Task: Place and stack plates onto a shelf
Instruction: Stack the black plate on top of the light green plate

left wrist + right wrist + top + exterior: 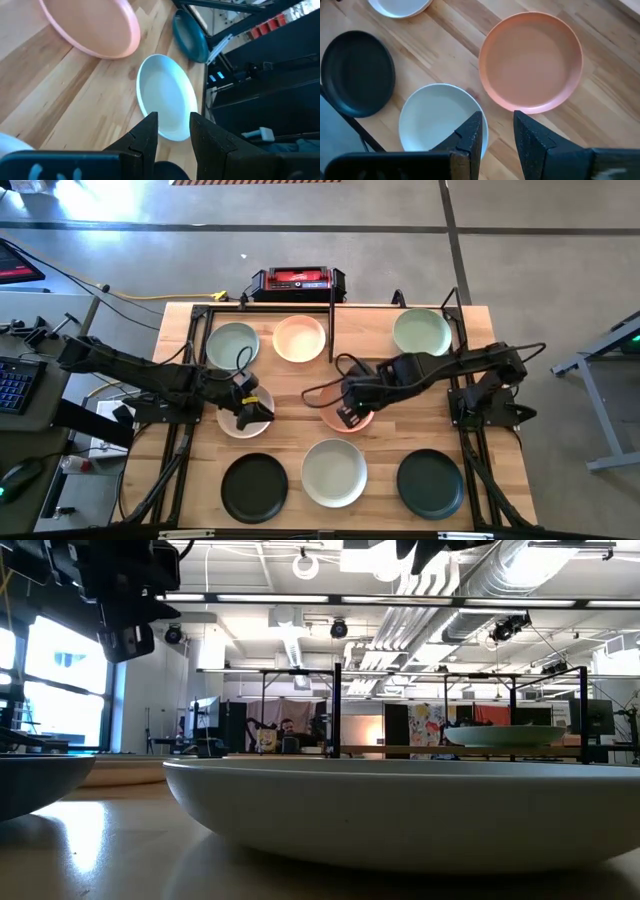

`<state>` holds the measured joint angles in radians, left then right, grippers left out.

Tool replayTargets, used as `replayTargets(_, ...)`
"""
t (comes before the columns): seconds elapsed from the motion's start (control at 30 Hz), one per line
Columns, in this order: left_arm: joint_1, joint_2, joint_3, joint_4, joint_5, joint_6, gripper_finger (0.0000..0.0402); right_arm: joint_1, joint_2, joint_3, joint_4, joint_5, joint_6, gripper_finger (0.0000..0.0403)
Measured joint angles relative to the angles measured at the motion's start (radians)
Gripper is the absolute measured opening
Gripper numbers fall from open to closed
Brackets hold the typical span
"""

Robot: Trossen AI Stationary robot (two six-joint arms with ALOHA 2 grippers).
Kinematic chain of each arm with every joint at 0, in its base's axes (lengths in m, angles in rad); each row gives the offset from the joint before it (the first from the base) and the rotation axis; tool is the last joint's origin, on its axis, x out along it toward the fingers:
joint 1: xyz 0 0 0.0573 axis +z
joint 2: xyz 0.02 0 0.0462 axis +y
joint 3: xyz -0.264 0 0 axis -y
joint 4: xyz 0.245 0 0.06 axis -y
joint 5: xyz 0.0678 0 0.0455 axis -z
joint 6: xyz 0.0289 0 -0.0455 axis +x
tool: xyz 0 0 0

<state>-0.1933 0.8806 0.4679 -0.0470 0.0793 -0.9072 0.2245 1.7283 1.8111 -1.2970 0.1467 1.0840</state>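
Both grippers part open, empty, left gripper (248, 402), right gripper (350, 408), apparently above plates (334, 472)

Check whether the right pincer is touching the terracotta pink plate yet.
Apart. In the right wrist view the right pincer is open and empty above the table, with the whole rim of the pink plate clear of both fingertips.

Grey concrete floor (520, 290) with dark seams surrounds the table. Keyboard (12, 385) at nine o'clock. Exposed ceiling ducts (520, 570) overhead; bright window (60, 690) at nine o'clock, low view.
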Motion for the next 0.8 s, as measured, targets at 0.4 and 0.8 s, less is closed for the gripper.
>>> replayTargets(0.4,-0.094,0.172,0.200,-0.203,0.023,0.292,0.0101,0.021,0.000,0.000,-0.001,0.007,-0.084,0.0090)
replayTargets(0.8,-0.220,0.375,0.255,-0.294,0.005,0.614,0.0101,0.021,0.000,0.000,-0.001,0.006,-0.181,0.0090)
